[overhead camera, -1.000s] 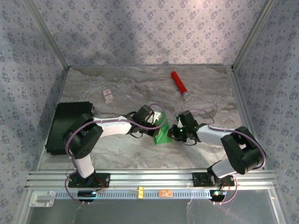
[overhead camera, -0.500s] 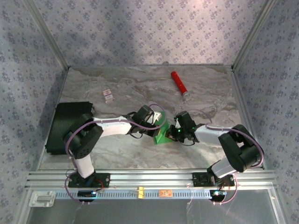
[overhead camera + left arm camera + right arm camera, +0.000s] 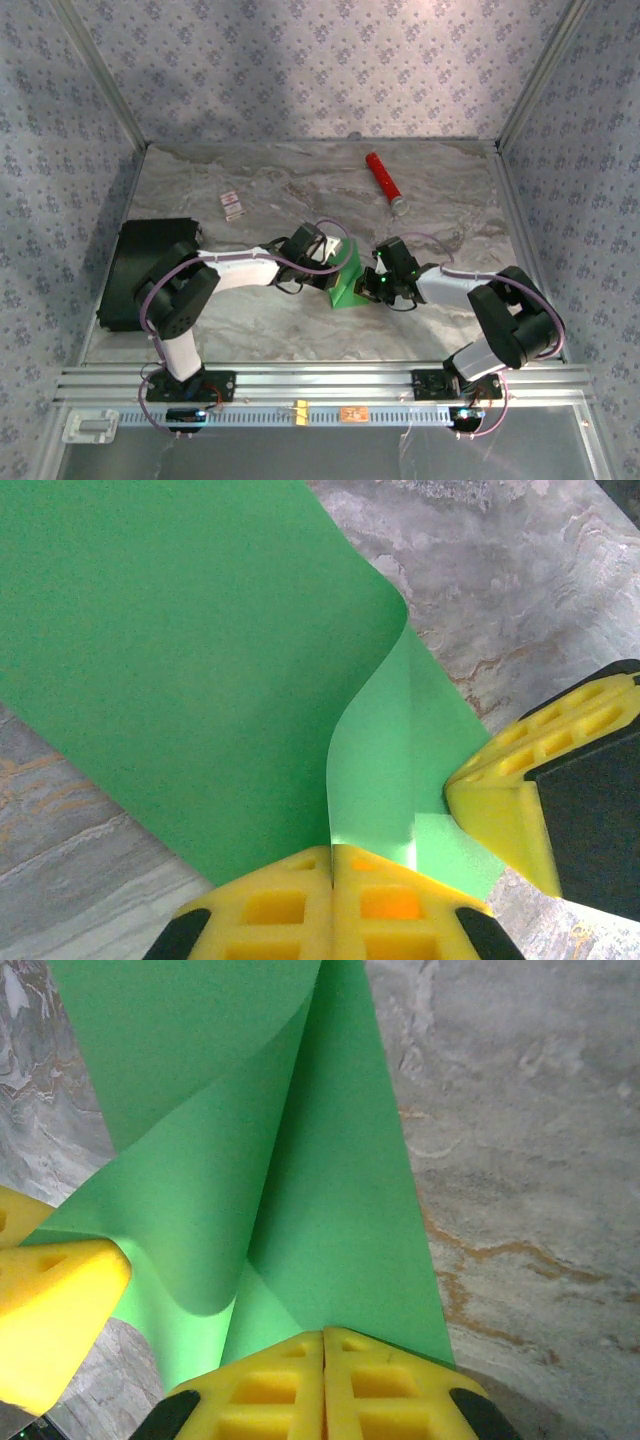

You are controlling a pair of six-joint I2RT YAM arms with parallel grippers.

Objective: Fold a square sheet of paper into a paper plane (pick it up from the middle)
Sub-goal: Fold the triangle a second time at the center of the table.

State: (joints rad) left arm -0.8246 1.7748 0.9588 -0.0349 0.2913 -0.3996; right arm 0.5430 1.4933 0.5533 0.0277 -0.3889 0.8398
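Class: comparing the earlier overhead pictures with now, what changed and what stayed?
The right gripper slid slightly left at the green paper and pinched its edge shut. The left gripper drew back slightly leftward, keeping its grip on the paper. The red cylinder and black box stayed put.

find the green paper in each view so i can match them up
Top external: the green paper lies near the middle of the grey marble table.
Left wrist: it covers the upper left and centre, curling down into the shut left end effector at the bottom edge.
Right wrist: it fans up through the centre from the shut right end effector at the bottom edge.
Shared landmark: the marble table around the paper.
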